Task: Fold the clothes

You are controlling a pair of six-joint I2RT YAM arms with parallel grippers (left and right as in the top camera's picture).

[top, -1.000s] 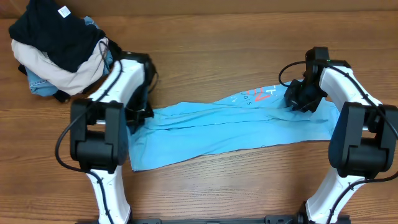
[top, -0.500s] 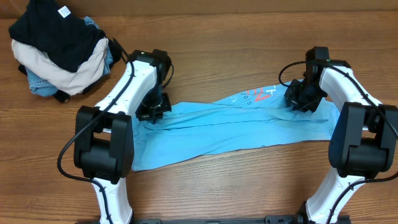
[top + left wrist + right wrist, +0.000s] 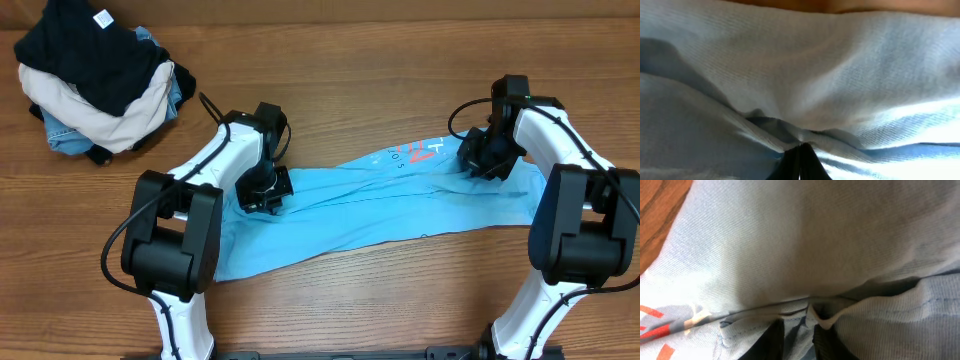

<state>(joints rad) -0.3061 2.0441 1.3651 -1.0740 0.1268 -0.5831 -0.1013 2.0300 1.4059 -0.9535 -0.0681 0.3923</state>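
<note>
At the far left of the brown wooden table point(image 3: 330, 310), a heap of garments point(image 3: 95, 85) is lying, with a black one bearing a white tag on top of cream and denim-blue ones, their shapes lost in the pile. To its right, the left gripper point(image 3: 262, 192) is pressing down on the left end of the light sky-blue short-sleeved cotton T-shirt point(image 3: 370, 205), which is lying as a long crumpled band across the middle of the table between both arms. In the left wrist view its dark fingers point(image 3: 800, 162) are showing only as a narrow tip at the bottom edge, pressed together and touching the blue cloth. Farther right, red and white lettering point(image 3: 412, 155) is peeking out, partly folded under and unreadable. At the right end, the right gripper point(image 3: 482, 160) is sitting on the shirt's upper edge. Its fingers point(image 3: 774, 339) are standing slightly apart and nipping a stitched fold of fabric, though from overhead the arm is hiding this.
</note>
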